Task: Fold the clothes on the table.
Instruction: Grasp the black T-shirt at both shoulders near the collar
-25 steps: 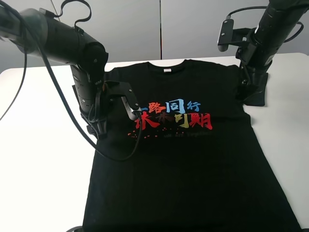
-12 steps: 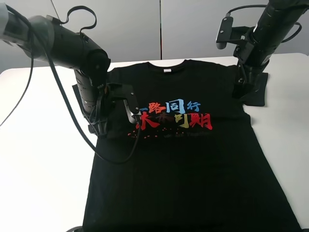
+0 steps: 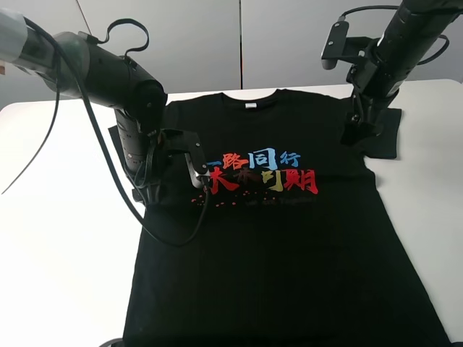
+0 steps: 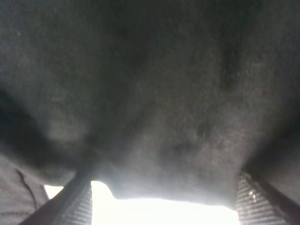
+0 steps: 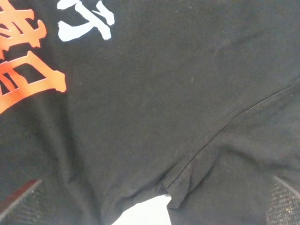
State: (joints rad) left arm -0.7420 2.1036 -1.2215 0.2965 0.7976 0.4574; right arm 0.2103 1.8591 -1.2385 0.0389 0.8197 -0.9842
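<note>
One black T-shirt [image 3: 289, 238] flat, print up, on one white table [image 3: 58, 275]. Left gripper [image 3: 147, 194] low at near sleeve, jaws spread, released. Right gripper [image 3: 354, 134] over armpit seam, jaws wide, released.

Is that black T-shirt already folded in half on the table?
No, the T-shirt lies spread out flat on the white table, with its colourful print facing up in full.
</note>
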